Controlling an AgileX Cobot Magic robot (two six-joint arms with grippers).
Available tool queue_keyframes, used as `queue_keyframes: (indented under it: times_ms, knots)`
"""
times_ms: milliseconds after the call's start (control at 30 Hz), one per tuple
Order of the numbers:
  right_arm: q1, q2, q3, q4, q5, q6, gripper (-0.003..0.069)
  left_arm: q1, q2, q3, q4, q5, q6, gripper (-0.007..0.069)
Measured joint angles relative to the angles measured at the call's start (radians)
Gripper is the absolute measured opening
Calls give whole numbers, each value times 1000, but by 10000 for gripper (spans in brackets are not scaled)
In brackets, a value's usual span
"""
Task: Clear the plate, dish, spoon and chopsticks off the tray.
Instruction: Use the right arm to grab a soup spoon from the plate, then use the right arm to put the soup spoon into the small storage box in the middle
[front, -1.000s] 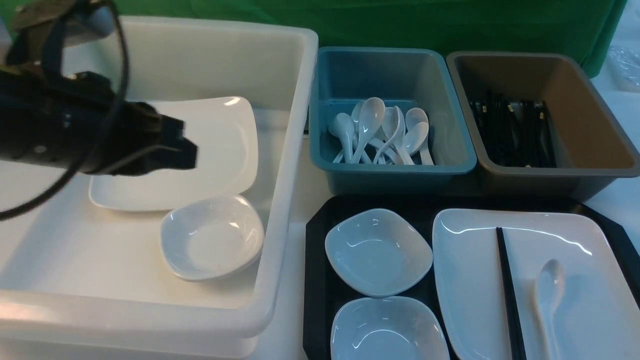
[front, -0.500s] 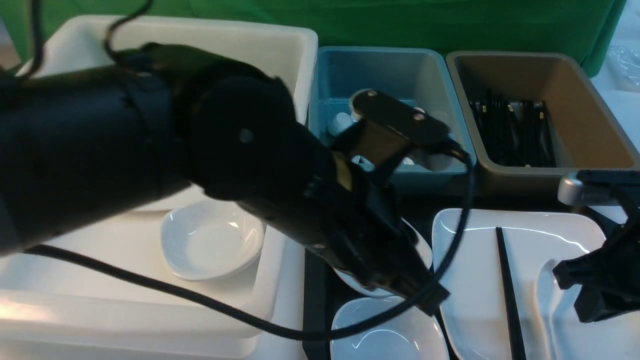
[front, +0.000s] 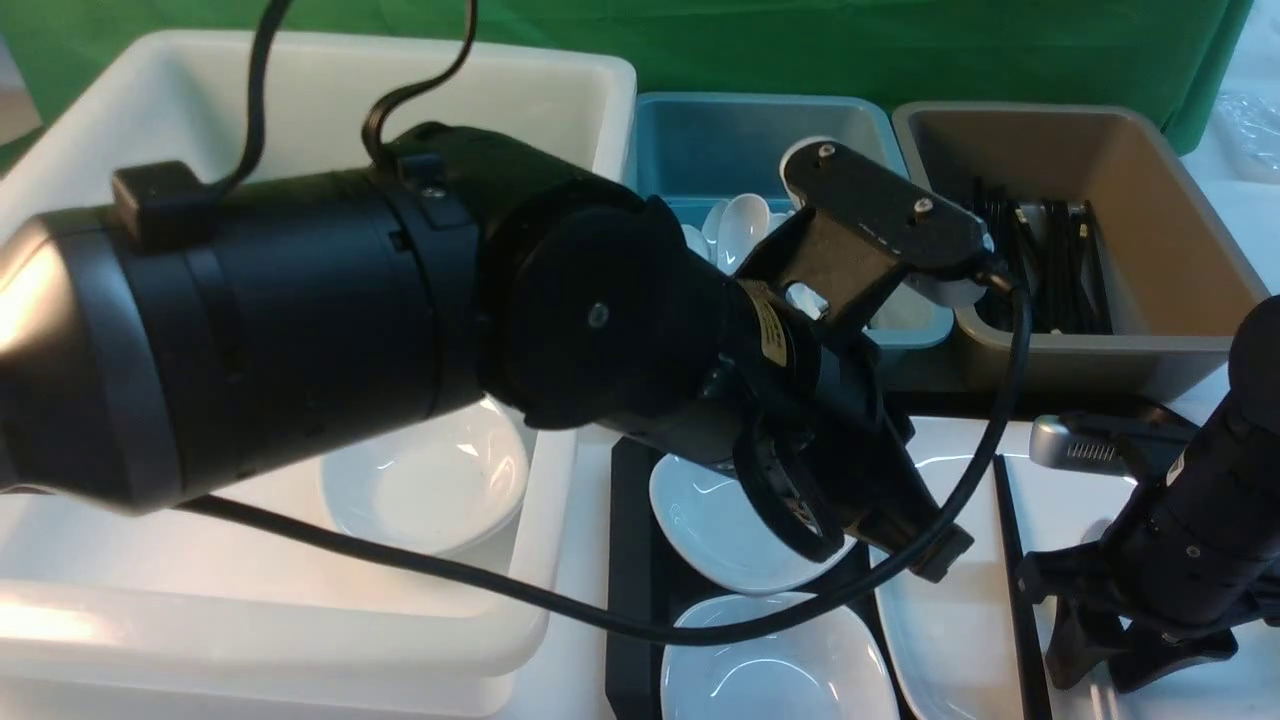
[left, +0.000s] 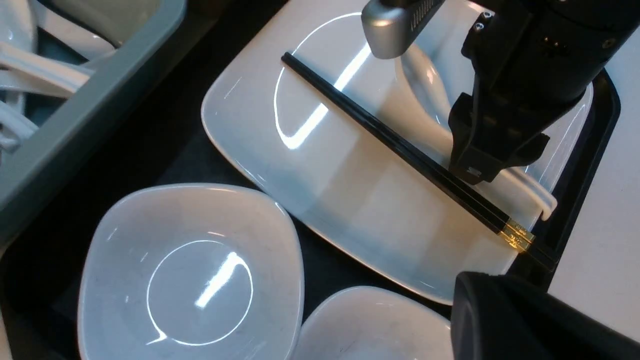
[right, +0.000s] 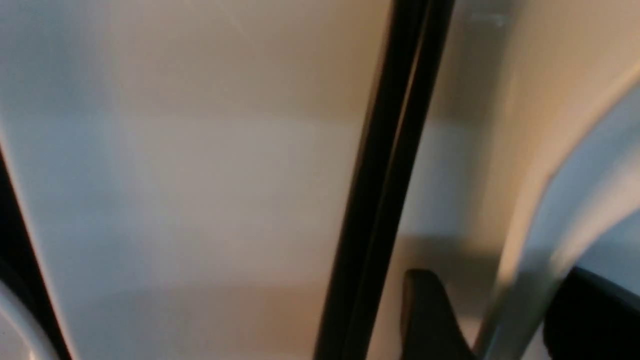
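Note:
The black tray (front: 630, 560) carries two small white dishes (front: 710, 520) (front: 770, 670) and the large white plate (front: 940, 640). On the plate lie the black chopsticks (front: 1006, 520) and the white spoon (left: 422, 75). My right gripper (front: 1110, 670) is down on the plate, open, one finger on each side of the spoon's handle (right: 530, 260), beside the chopsticks (right: 380, 200). My left arm reaches across from the left. The left gripper (front: 935, 555) is shut and empty, hovering above the plate's near-left edge beside the dishes (left: 190, 270).
A big white tub (front: 560, 500) on the left holds a plate and a small bowl. Behind the tray stand a blue tub (front: 700, 120) with several white spoons and a brown tub (front: 1150, 170) with black chopsticks. My left arm hides much of the middle.
My left arm swung from over the white tub to above the tray. My right arm came into view, dropped onto the plate and opened its jaws around the spoon's handle.

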Motion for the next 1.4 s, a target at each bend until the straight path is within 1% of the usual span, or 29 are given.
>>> queue_keyframes:
  times_ms: [100,167,200,300,400,500,533,567,600,667,700,767,867,900,933,1000,1067,1100,1167,1200,1233,1267,1333,1367,1400]
  knots:
    - [0,6,-4,-1,1,-10,318,0,0,0,9,-1,0,21]
    - [0,8,-4,-2,1,-22,229,0,0,0,10,-2,0,21]
    - [0,8,-4,0,0,-32,151,0,0,0,14,-8,0,21]
    - [0,-2,-6,0,3,-40,152,0,0,0,18,-24,0,21]
    - [0,-68,-11,0,15,-41,155,5,0,0,42,-50,-2,21]
    - [0,-128,-46,0,32,-42,155,25,-1,-11,67,-52,-40,21]
    - [0,-170,-103,9,43,-50,155,54,-6,-25,83,-49,-69,21]
    - [0,-170,-111,9,46,-50,155,58,-5,-28,83,-49,-73,21]
    - [0,-186,-184,28,53,-70,155,106,-20,-44,95,-48,-89,21]
    - [0,-186,-235,47,53,-86,155,136,-31,-57,99,-48,-95,21]
    - [1,-177,-311,73,53,-107,155,181,-45,-68,102,-49,-107,21]
    - [17,-122,-458,115,55,-140,155,253,-70,-78,105,-49,-138,21]
    - [46,-33,-620,134,58,-156,155,335,-90,-80,105,-39,-177,21]
    - [64,31,-716,139,61,-164,155,367,-97,-81,103,-17,-186,21]
    - [67,40,-730,139,61,-164,155,377,-97,-81,103,-14,-186,21]
    - [94,155,-895,146,58,-166,155,429,-100,-81,99,45,-195,21]
    - [107,258,-1011,148,47,-140,155,444,-100,-81,96,104,-198,21]
    - [109,267,-1011,148,47,-137,155,444,-100,-81,96,104,-198,21]
    - [111,371,-1128,149,39,-92,156,445,-100,-81,87,166,-198,21]
    - [111,385,-1135,149,38,-88,156,445,-100,-81,83,168,-197,21]
    - [111,411,-1166,148,36,-72,166,444,-100,-81,76,181,-195,21]
    - [111,444,-1189,147,35,-50,193,444,-100,-81,60,192,-186,21]
    - [111,483,-1216,146,27,-33,308,444,-101,-81,19,216,-162,21]
    - [111,487,-1217,146,26,-32,330,444,-101,-81,1,222,-155,21]
    - [111,499,-1222,144,23,-30,421,444,-101,-81,-28,228,-135,21]
